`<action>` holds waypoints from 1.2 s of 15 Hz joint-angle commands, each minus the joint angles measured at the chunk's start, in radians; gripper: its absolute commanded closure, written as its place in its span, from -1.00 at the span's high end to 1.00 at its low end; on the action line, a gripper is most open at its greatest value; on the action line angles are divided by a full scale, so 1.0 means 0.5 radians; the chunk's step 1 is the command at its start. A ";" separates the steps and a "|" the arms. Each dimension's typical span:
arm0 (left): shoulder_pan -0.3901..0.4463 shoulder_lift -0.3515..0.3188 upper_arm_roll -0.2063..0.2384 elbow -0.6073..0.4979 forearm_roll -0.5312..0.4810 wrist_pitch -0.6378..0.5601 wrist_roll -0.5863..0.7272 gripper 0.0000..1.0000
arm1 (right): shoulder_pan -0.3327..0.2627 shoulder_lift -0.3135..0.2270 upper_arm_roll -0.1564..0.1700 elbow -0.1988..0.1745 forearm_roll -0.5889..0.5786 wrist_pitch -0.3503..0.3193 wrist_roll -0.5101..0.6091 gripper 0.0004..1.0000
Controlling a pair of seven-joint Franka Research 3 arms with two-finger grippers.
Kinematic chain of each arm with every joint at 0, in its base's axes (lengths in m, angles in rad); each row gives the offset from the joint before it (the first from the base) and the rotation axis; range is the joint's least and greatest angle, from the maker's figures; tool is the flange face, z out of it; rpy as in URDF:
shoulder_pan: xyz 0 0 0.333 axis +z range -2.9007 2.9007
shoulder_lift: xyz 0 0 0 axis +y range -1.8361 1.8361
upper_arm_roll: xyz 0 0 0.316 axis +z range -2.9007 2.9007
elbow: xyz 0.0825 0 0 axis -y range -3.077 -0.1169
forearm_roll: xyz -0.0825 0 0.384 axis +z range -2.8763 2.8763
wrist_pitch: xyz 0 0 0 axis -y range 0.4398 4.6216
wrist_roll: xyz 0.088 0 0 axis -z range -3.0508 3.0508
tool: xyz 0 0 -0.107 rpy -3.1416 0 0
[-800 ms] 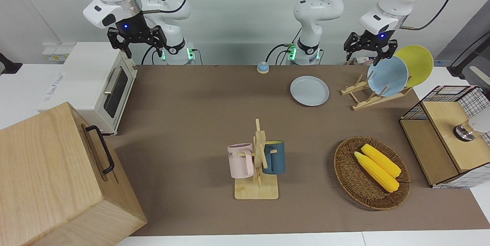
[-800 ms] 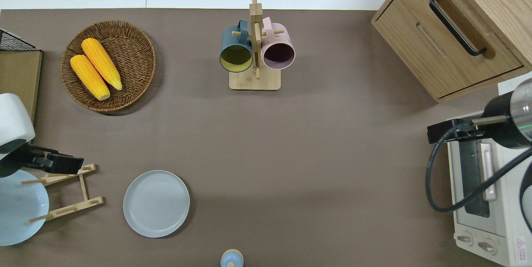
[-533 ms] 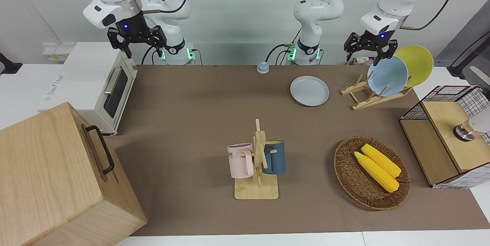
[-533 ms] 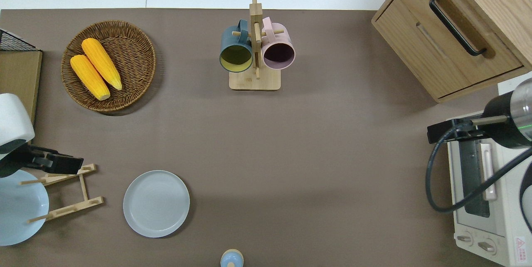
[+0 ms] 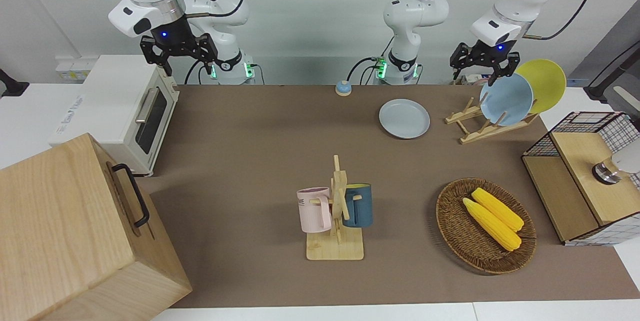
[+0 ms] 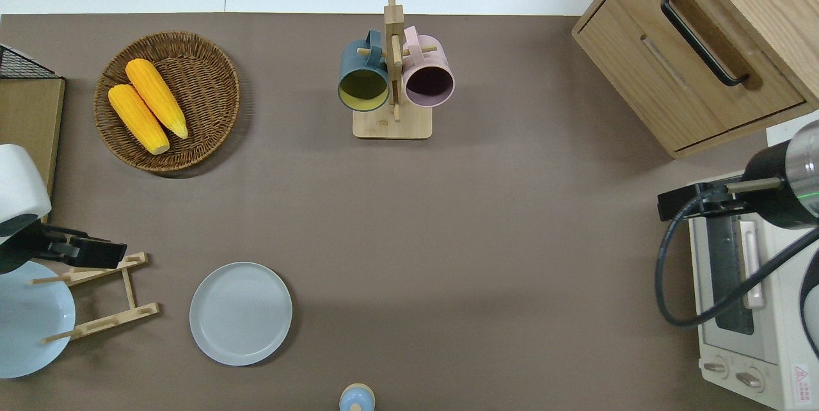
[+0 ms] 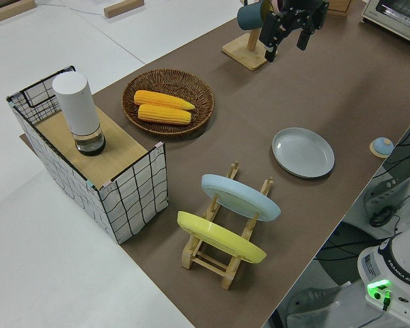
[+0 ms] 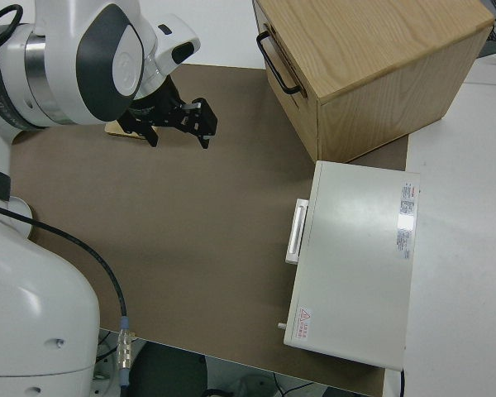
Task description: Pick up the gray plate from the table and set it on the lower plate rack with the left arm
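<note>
Gray plate (image 6: 240, 313) lies flat on the surface (image 6: 448, 238), beside the lower plate rack (image 6: 102, 296); left pincer (image 5: 484, 61), spread wide and empty, hangs over that rack.

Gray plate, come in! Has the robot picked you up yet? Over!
Not yet. Left gripper open, empty, over the lower plate rack. Right arm parked. Gray plate flat on the table beside the rack. Sky-blue plate and yellow plate fill the rack's upper slots.
</note>
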 commanded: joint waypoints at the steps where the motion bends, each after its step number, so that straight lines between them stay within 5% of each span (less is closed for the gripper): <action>1: 0.001 -0.051 0.010 -0.050 0.039 -0.013 -0.022 0.99 | -0.014 -0.005 0.013 0.012 0.015 -0.029 0.000 0.97; 11: -0.005 -0.066 0.019 -0.099 0.036 -0.038 -0.028 0.99 | -0.014 -0.005 0.010 0.012 0.015 -0.029 0.000 0.97; 18: -0.017 -0.265 0.019 -0.503 0.039 0.198 -0.028 0.99 | -0.014 -0.005 0.013 0.012 0.015 -0.029 0.000 0.98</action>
